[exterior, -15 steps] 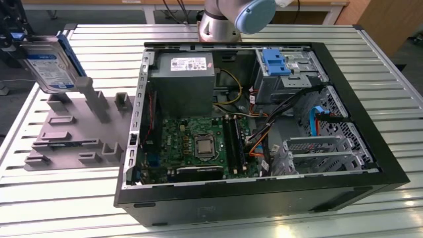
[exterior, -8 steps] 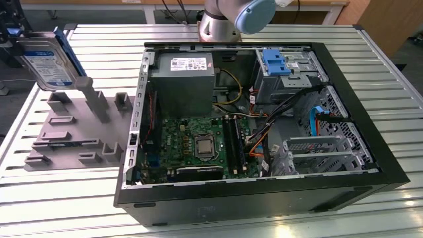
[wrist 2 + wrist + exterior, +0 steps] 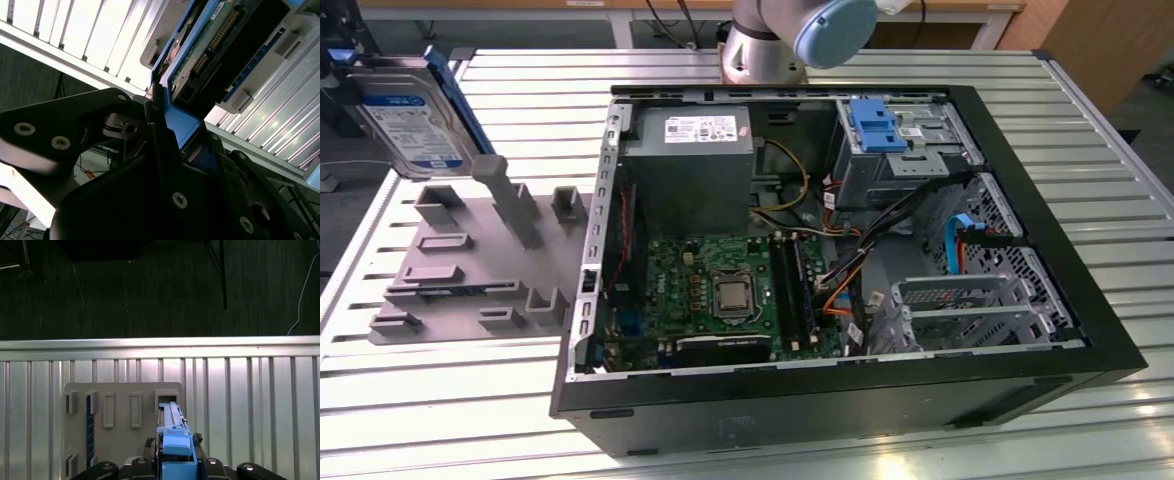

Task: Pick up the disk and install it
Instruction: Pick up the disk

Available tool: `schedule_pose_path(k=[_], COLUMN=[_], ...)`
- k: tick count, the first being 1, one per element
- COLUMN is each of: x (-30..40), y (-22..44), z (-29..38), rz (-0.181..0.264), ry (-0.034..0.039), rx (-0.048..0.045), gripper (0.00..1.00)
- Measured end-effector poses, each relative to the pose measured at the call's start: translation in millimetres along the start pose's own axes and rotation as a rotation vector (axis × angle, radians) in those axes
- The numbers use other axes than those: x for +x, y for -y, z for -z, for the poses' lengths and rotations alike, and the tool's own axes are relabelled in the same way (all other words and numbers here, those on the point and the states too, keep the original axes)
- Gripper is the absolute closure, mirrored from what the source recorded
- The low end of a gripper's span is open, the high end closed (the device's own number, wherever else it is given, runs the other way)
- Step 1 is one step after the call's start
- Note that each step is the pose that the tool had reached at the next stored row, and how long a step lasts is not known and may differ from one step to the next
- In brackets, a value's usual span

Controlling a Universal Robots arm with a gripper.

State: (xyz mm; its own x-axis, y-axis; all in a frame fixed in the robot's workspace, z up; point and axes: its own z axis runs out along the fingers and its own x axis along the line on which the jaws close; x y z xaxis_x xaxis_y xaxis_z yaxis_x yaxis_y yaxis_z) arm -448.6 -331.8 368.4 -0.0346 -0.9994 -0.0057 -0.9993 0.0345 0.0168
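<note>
The disk (image 3: 407,110), a silver drive with a white-and-blue label in a blue carrier, stands on edge at the exterior view's far left, just above the back of the grey holder block (image 3: 467,260). A dark part of my gripper (image 3: 334,75) shows against it at the picture's edge. In the first wrist view my gripper (image 3: 176,462) is shut on the carrier's blue edge (image 3: 175,437), and the disk reaches toward an empty slot (image 3: 167,399) of the holder. In the second wrist view the disk's circuit-board side (image 3: 210,45) shows, with a black finger (image 3: 157,135) pressed on the blue frame.
An open computer case (image 3: 1067,330) lies on the slatted metal table (image 3: 454,400). It holds a grey power-supply box (image 3: 694,150), a motherboard (image 3: 720,290), a drive bay with an empty blue bracket (image 3: 874,125) and a metal cage (image 3: 961,300). The arm's base (image 3: 767,40) stands behind the case.
</note>
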Motion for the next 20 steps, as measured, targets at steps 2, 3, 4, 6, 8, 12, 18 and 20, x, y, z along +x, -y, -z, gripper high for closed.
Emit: schedule_pose_path(k=[2,3,4,6,8,12,18,20], x=[0.0,0.0,0.0,0.0,0.0,0.0,-0.1,-0.1], y=[0.1,0.1,0.0,0.0,0.0,0.0,-0.1,-0.1], z=[0.1,0.3,0.4,0.6,0.9,2.0,6.1,7.9], rz=[0.000,0.000,0.000,0.000,0.000,0.000,0.000,0.000], ry=[0.0001,0.0000,-0.0001,-0.0001,-0.0001,-0.0001,-0.0001,-0.0001], rx=[0.0000,-0.0001,-0.0002,-0.0002,-0.0003,-0.0002,-0.0002,-0.0002], gripper=[0.64,0.64,0.64,0.64,0.64,0.64,0.64,0.64])
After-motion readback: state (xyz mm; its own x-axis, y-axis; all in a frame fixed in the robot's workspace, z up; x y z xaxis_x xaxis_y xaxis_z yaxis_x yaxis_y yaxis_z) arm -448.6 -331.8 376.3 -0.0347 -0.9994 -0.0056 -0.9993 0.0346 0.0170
